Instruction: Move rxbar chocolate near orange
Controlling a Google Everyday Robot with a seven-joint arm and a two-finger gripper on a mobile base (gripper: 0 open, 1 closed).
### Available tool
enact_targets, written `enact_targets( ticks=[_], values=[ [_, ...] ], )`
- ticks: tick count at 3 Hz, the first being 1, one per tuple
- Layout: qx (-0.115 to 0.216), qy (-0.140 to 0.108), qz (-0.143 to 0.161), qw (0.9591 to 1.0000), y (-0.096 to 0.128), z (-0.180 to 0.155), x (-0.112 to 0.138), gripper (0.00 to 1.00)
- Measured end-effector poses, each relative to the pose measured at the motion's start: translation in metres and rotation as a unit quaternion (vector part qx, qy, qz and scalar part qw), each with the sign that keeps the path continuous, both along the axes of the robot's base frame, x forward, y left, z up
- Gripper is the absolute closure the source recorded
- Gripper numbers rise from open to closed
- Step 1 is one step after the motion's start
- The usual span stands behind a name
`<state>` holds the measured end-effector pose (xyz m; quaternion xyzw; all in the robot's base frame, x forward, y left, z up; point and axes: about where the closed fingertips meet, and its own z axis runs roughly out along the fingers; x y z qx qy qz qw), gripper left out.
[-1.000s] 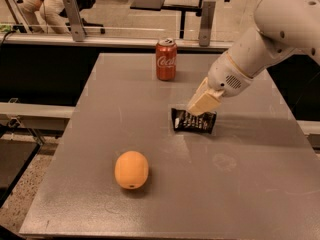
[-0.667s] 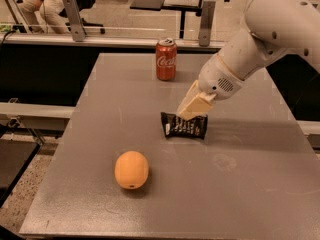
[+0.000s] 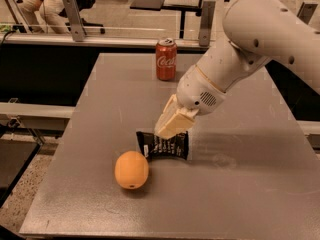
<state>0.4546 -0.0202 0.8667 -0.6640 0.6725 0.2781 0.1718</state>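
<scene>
The grey desk (image 3: 260, 194) is filling most of the view, and all three things are sitting on its left half.

The white robot arm (image 3: 260, 29) is reaching in from the right edge and slanting down toward the middle of the desk.

A red Coca-Cola can (image 3: 166, 59) is standing upright close to the far edge, about midway along it. It is well apart from the other things and playing no part in this job.

The rxbar chocolate (image 3: 170, 146) is sitting near the middle of the desk, a little toward the near edge, with its white lettering facing the camera. Its lower left corner is reaching right up to the orange (image 3: 131, 170), which is resting just beside it on the side of the near left corner. Whether the two are touching I cannot tell.

The pincer (image 3: 162, 132) is pointing down and to the left, with its cream jaws standing close together and its tip meeting the upper edge of the bar. It is looking clamped on the wrapper there and on nothing else.

By my reading, the carrying step is coming to its end, since the bar is already sitting next to the fruit. The next move is calling for a gentle release, so the jaws need to part. Then the arm needs to lift straight up and back toward the right edge. Any sideways nudge toward the near left corner is risking a push on the orange, which would likely roll.
</scene>
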Motion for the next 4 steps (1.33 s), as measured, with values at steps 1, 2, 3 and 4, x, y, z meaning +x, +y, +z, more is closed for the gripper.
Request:
enact_targets(
  ticks=[1,2,3,4],
  values=[
    [0.002,0.003,0.017,0.9998,0.0100,-0.0009,-0.0124,0.77],
    [0.004,-0.001,0.018,0.9998,0.0144,-0.0037,-0.0162,0.46],
    [0.003,-0.002,0.019,0.9998,0.0152,-0.0028,-0.0167,0.22],
    [0.003,-0.003,0.020,0.9998,0.0162,-0.0022,-0.0173,0.01]
  ],
)
